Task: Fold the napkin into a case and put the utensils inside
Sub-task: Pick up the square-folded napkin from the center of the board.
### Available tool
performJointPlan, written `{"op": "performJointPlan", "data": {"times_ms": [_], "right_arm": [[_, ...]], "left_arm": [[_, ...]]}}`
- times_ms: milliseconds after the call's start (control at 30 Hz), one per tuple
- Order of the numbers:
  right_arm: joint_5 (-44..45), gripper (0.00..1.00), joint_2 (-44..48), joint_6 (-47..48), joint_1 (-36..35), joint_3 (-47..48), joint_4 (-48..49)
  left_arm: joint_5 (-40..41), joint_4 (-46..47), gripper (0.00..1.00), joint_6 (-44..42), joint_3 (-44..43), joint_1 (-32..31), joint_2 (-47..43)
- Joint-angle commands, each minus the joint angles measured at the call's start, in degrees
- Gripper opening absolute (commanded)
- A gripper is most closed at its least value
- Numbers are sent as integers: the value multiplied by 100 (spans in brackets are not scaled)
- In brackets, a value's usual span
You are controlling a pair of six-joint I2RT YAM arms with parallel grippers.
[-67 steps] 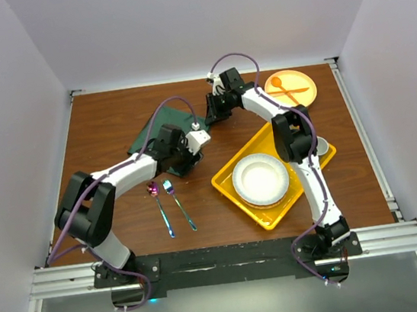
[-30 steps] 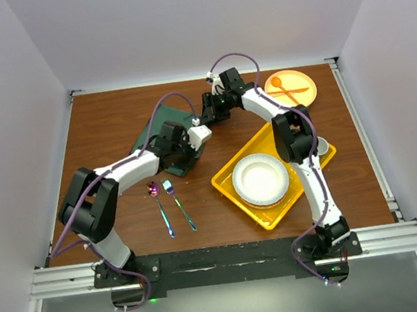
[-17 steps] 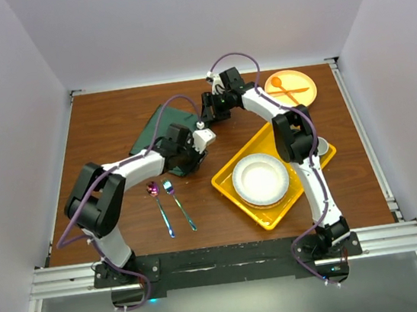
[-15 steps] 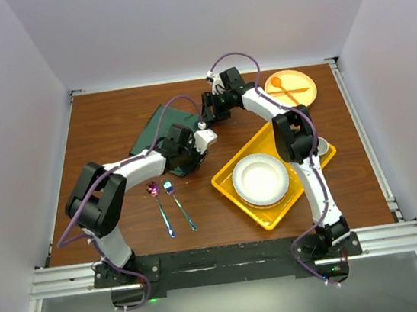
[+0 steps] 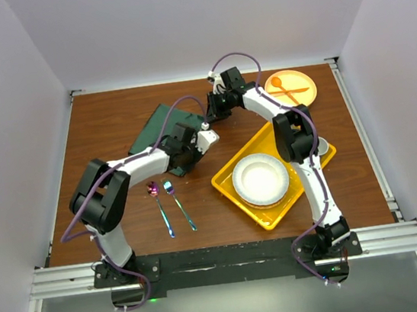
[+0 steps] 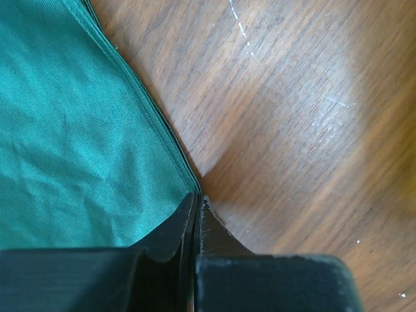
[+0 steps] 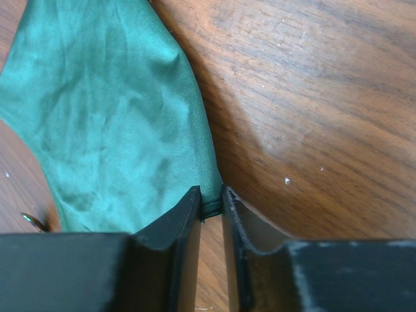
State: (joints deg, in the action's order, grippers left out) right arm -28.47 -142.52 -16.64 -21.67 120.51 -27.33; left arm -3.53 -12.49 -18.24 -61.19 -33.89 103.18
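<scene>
The dark green napkin (image 5: 157,129) lies flat on the wooden table, left of centre. My left gripper (image 5: 191,152) sits at its near-right edge. In the left wrist view the jaws are pressed together (image 6: 196,198), with the napkin's (image 6: 78,143) hem running in between the tips. My right gripper (image 5: 208,116) is at the napkin's far-right corner. In the right wrist view its jaws (image 7: 211,203) are closing on the corner of the cloth (image 7: 117,117). The iridescent spoon (image 5: 160,208) and fork (image 5: 181,209) lie side by side on the table, nearer than the napkin.
A yellow tray (image 5: 223,179) holding a white plate (image 5: 260,178) sits right of centre, under the right arm. An orange plate (image 5: 299,81) with an orange spoon and fork is at the back right. White walls enclose the table on three sides.
My left gripper slid right along the napkin's near edge and closed on the hem. The right gripper is closing on the far-right corner. The utensils have not moved.
</scene>
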Motion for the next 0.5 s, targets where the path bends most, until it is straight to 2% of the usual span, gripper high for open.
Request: {"op": "performJointPlan", "data": {"times_ms": [0,133,200,267,400,433,467], "right_arm": [[-124,17,409,-128,14,26,237],[-212,13,479,-260,23,-1,334],[-229,16,514,-278,23,-19,351],[-238,23,541,-278,14,-36,351],[-238,25,558,-260,14,-19,308],[-247,25,558,-260,22,-1,290],[-264,20,567,-260,14,-1,281]], "left_arm": [[98,-175,0,-320,-227,-21,-368],[28,-315,0,-435,-262,-13,-605],[19,-394,0,-496,-288,-21,-623],[-33,-421,0,-531,-271,-21,-649],[-165,-491,0,-540,-280,5,-614],[-192,-517,0,-540,-297,14,-623],[-192,-544,0,-549,-306,23,-632]]}}
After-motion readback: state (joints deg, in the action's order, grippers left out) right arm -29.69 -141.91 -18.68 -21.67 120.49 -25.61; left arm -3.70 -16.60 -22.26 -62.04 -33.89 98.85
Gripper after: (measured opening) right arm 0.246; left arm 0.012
